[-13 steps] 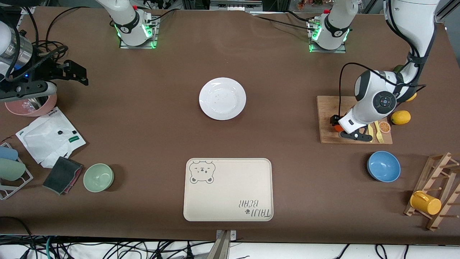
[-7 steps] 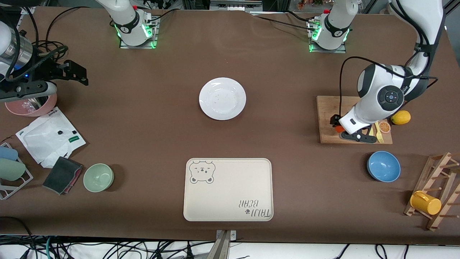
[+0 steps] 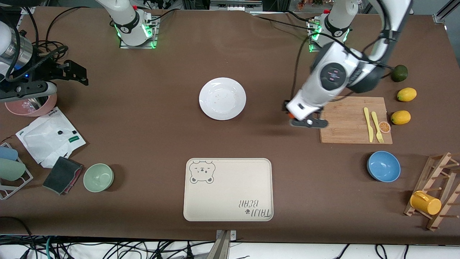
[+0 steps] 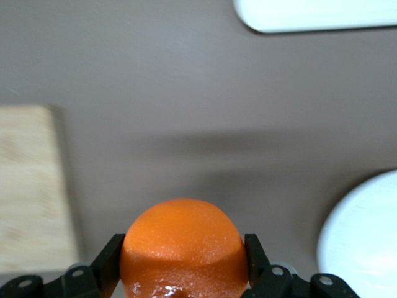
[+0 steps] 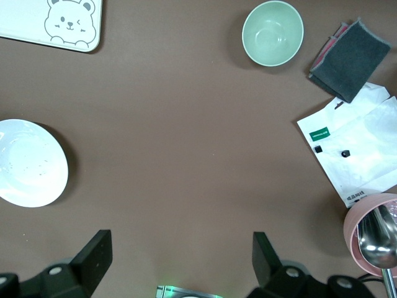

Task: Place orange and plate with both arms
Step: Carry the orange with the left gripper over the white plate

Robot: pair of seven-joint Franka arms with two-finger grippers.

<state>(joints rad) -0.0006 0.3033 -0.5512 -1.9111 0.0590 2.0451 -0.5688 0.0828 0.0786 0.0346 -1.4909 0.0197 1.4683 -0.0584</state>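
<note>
The orange (image 4: 180,248) is lifted but not yet delivered: the left gripper (image 3: 303,120) clamps it between its fingers (image 4: 108,262), over bare counter (image 3: 143,118) between the wooden board (image 3: 345,118) and the plate (image 3: 222,98). The plate sits untouched (toward the right arm's end from that gripper). The right gripper (image 5: 180,261) waits wide open, empty, over the pink bowl (image 3: 32,106).

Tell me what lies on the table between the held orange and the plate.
Nothing: the front view shows only bare brown table between the orange, shut in the left gripper, and the plate.
</note>
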